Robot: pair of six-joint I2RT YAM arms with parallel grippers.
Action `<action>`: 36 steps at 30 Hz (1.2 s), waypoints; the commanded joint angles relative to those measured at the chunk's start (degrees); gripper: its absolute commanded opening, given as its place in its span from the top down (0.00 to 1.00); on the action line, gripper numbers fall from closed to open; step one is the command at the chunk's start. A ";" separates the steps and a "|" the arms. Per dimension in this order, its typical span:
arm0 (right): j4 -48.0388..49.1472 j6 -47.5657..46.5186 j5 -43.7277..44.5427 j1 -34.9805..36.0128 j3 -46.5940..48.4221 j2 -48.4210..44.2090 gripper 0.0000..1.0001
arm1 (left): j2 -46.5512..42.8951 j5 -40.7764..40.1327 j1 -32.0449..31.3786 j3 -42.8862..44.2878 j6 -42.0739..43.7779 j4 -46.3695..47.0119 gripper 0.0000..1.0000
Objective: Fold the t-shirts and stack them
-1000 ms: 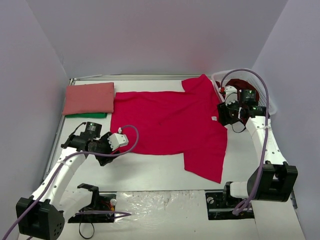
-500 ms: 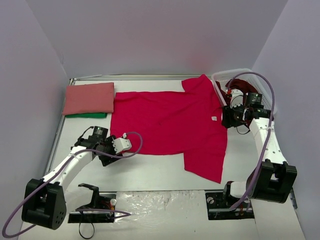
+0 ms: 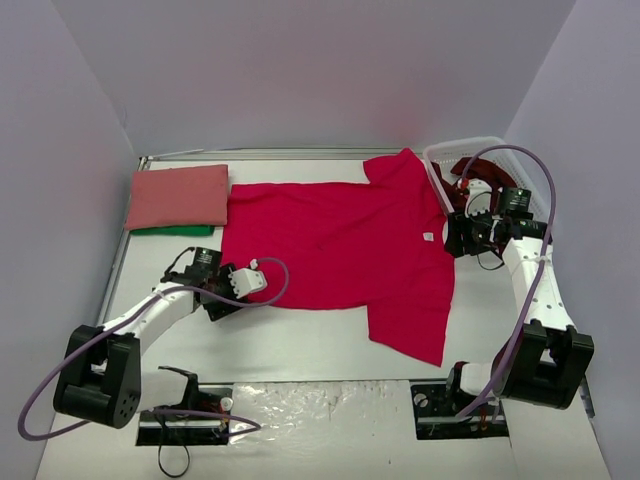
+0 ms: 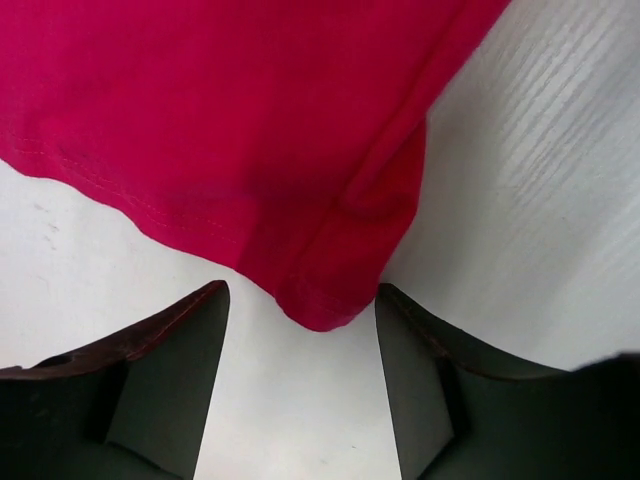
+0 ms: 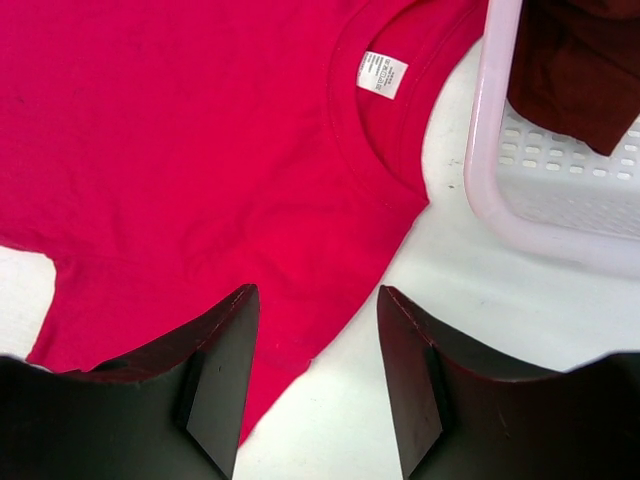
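A bright crimson t-shirt (image 3: pixel 340 250) lies spread flat on the white table, its white neck label (image 5: pixel 382 73) at the right. My left gripper (image 4: pixel 300 300) is open, its jaws either side of the shirt's bottom corner (image 4: pixel 325 290), low over the table; it shows in the top view (image 3: pixel 222 292) too. My right gripper (image 5: pixel 318 300) is open over the shirt's shoulder edge beside the collar, also seen from above (image 3: pixel 452 232). A dull salmon-red shirt (image 3: pixel 178 195) lies folded at the far left. A dark maroon shirt (image 3: pixel 482 172) lies in the basket.
The white lattice basket (image 3: pixel 540 205) stands at the far right, close behind my right gripper; its rim shows in the right wrist view (image 5: pixel 480 150). A green item (image 3: pixel 170 231) sticks out under the salmon shirt. Walls close in on the left, back and right.
My left gripper has moved down to the crimson shirt's bottom-left corner. My right gripper has shifted slightly right, toward the basket. The shirts have not moved.
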 commanded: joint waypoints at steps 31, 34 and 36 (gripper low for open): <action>-18.31 -12.50 16.92 15.54 8.89 20.41 1.00 | 3.57 -11.40 -0.24 9.29 -11.33 0.35 0.98; -17.34 -12.16 17.89 16.16 9.23 24.02 1.00 | 4.63 -12.55 -0.24 9.03 -12.82 1.76 0.98; -16.20 -11.63 18.33 16.25 9.93 27.09 1.00 | 4.98 -11.94 -0.24 9.11 -13.44 2.02 0.98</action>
